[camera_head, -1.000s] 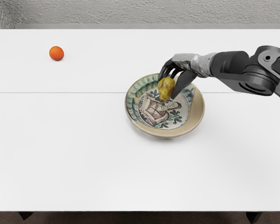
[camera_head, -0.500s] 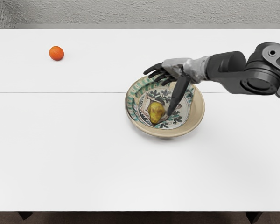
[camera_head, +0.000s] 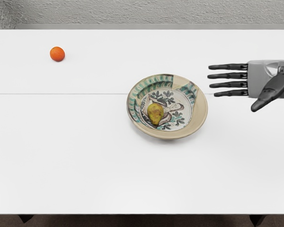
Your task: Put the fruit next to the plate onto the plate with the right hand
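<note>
Head view looks down at a slant on a white table, with a strip of grey textured wall along its far edge. A thin seam runs straight across the tabletop from 9 o'clock to 3 o'clock, meeting the plate on both sides.

The plate is a shallow, bowl-like dish with a beige rim, green leaf-like painting on its inner wall and a dark brown figure in its well. It sits a little right of the table's middle. The fruit, yellow-green with brownish patches and roughly pear-shaped, lies inside the plate. It rests in the painted well toward 8 o'clock of the plate's centre, inside the rim.

The right hand comes in from the picture's right edge and sits at about 2 o'clock from the plate, its fingertips just beside the rim but well apart from the fruit. It is open and holds nothing. Four dark fingers are stretched out straight and parallel, pointing toward 9 o'clock and stacked one above another in the picture. The thumb angles down toward 7 o'clock across the grey palm. How high the hand is above the tabletop cannot be told.

An orange, small and round, lies alone on the table at about 10 o'clock from the plate, well apart from it.
</note>
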Robot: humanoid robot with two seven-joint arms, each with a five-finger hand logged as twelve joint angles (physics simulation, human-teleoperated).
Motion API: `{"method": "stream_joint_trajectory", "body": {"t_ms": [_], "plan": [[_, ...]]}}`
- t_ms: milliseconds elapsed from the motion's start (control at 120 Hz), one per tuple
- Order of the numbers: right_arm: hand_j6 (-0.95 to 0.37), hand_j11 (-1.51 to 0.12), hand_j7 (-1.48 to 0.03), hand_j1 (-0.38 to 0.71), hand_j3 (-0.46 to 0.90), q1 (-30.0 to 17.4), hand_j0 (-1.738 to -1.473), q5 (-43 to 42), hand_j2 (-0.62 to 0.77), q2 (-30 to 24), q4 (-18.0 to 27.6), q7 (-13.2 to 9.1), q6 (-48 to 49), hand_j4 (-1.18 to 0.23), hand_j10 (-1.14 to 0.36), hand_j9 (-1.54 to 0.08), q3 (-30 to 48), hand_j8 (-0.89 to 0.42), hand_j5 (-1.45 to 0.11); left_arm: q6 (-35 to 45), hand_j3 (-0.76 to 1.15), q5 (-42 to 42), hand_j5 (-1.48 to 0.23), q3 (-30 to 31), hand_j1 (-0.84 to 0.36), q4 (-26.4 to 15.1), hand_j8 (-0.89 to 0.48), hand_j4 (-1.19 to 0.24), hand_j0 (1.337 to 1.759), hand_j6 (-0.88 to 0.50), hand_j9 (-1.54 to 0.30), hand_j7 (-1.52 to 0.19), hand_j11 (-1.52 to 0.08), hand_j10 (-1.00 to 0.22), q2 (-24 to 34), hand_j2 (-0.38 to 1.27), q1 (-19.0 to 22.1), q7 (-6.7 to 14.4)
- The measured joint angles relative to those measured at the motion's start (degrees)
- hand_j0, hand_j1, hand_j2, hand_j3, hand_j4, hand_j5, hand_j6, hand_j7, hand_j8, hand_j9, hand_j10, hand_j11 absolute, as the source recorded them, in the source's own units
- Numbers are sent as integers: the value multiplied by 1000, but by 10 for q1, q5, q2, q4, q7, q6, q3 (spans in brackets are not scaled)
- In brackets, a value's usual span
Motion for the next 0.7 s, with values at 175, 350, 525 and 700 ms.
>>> {"method": "stream_joint_trajectory", "body": {"t_ms": [175, 350, 525, 700], "plan": [[-30, -46, -46, -307, 0, -8, -1658, 12, -4, -12, -8, 0, 2, -32, -34, -46, 0, -31, -46, -1, 0, 0, 0, -1, 349, 0, 0, 0, 1658, 0, 0, 0, 0, 0, 0, 0, 0, 0], [-28, -43, -43, -310, 0, -9, -1658, 15, -6, -14, -9, 0, 2, -29, -31, -42, 0, -29, -42, -1, 0, 0, 0, -1, 349, 0, 0, 0, 1658, -1, 0, 0, 0, 0, 0, 0, 0, 0], [-27, -41, -41, -311, 0, -9, -1658, 15, -6, -15, -9, 0, 3, -28, -29, -41, 0, -28, -41, -1, 0, 0, 0, -1, 349, 0, -1, 0, 1658, -1, 0, 0, 0, 0, 0, 0, 0, 0], [-26, -40, -41, -311, 0, -9, -1658, 15, -7, -15, -9, 0, 3, -27, -29, -40, 0, -27, -40, -1, 0, 0, 0, -1, 349, 0, -1, 0, 1658, -1, 0, 0, 0, 0, 0, 0, 0, 0]]}}
